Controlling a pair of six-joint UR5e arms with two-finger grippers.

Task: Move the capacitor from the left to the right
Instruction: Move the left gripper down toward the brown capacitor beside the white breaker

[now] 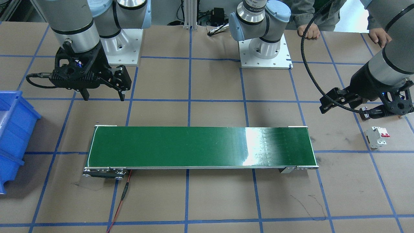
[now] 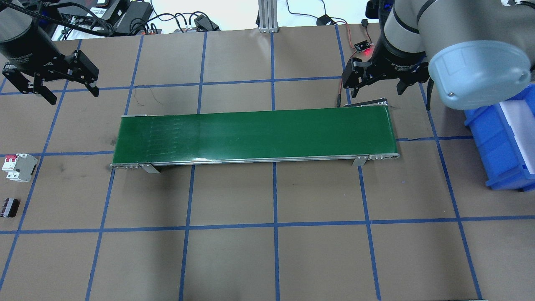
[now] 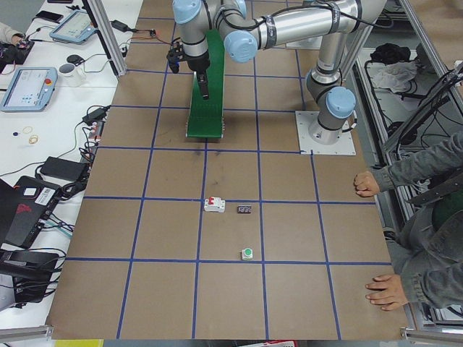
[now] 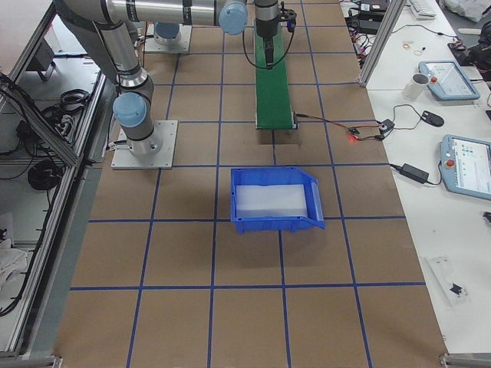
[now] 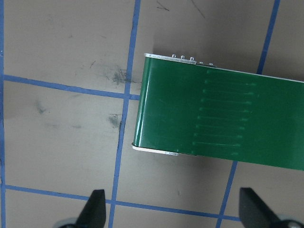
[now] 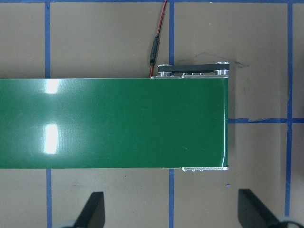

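Left end effector [image 2: 74,96] hangs open at the far left; capacitor [image 2: 9,207], seemingly on its side, lies on the worktop [image 2: 250,259] nearer, close to the breaker [image 2: 19,167]; descend centred, straddling its width.

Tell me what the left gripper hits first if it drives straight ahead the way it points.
The left gripper would probably meet bare table paper just short of the green conveyor's end; depth is uncertain.

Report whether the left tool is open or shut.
Open. In the left wrist view the left tool has its two fingertips far apart, with only bare table between them.
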